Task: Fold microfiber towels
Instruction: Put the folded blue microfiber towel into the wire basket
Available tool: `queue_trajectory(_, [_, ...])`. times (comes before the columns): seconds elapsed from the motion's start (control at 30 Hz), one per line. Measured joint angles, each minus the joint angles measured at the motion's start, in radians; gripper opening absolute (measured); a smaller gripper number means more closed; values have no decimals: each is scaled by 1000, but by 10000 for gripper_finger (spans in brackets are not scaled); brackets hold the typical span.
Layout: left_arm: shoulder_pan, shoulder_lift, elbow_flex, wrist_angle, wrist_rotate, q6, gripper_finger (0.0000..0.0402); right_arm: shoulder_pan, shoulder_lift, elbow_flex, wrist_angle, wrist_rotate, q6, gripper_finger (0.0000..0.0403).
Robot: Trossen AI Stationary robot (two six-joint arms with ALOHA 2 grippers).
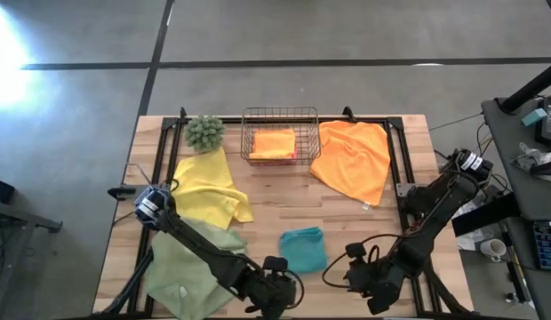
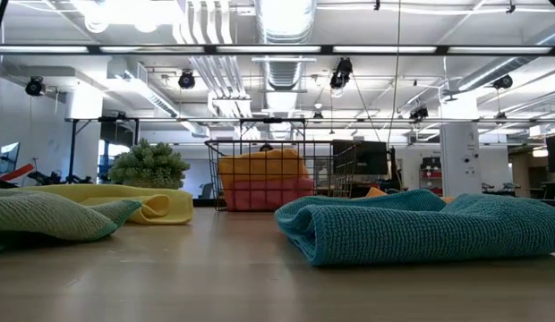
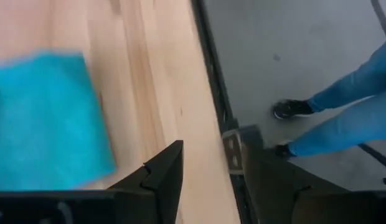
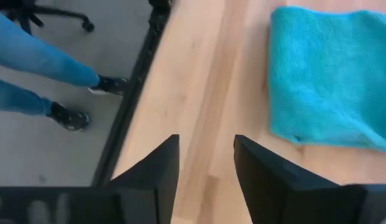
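Observation:
A folded teal towel lies flat on the wooden table near its front edge, also seen in the low view. My left gripper hovers open just left of and nearer than it, with the teal towel beside its fingers. My right gripper stands open to the right of the teal towel, with only bare wood between its fingers. A yellow towel, a sage green towel and an orange towel lie spread on the table.
A dark wire basket at the far middle holds a folded orange towel over a pink one. A spiky green plant stands left of it. A person's legs in blue jeans stand beyond the table's near edge.

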Motion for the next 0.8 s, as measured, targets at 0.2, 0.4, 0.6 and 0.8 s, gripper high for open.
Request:
queue_trajectory(0.2, [-1, 2, 96, -56, -157, 95, 147, 0, 0, 15, -77, -1, 2, 157])
queue_trajectory(0.4, [0, 14, 60, -61, -304, 127, 147, -6, 0, 13, -80, 14, -91, 155])
queue_trajectory(0.6, [0, 81, 40, -45, -325, 128, 147, -11, 8, 13, -77, 121, -186, 158])
queue_trajectory(0.8, [4, 152, 40, -25, -344, 128, 147, -16, 50, 12, -60, 167, -289, 158])
